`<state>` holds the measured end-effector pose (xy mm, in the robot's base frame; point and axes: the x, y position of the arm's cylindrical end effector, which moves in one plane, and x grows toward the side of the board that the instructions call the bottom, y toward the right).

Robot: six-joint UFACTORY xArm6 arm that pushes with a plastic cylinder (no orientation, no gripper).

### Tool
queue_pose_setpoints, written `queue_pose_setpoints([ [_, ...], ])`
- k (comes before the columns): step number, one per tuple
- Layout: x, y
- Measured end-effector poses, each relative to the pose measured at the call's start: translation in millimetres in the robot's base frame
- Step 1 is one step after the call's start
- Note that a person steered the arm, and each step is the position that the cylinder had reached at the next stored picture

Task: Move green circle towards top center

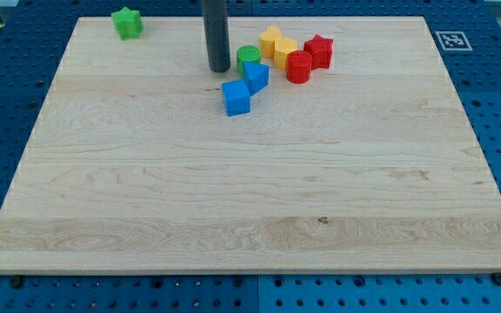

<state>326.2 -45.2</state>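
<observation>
The green circle (248, 56) lies near the view's top centre, at the left end of a tight cluster. My tip (219, 68) stands just to the view's left of it, a small gap apart. A blue block (256, 76) touches the green circle from below and right. A blue cube (236, 97) sits lower left of that. Two yellow blocks (271, 39) (285, 50), a red cylinder (299, 66) and a red star (318, 50) lie to the circle's right.
A green star (127, 23) sits alone at the view's top left corner of the wooden board (250, 217). A fiducial marker (451, 40) lies off the board at the top right.
</observation>
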Motion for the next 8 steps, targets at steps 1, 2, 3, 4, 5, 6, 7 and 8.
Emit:
queue_pose_setpoints([
  [1,30.8,8.5],
  [2,41.5,36.3],
  [3,42.0,56.4],
  [4,42.2,53.1],
  [5,42.2,30.6],
  [6,42.0,30.8],
  [7,31.6,31.5],
  [8,14.5,31.5],
])
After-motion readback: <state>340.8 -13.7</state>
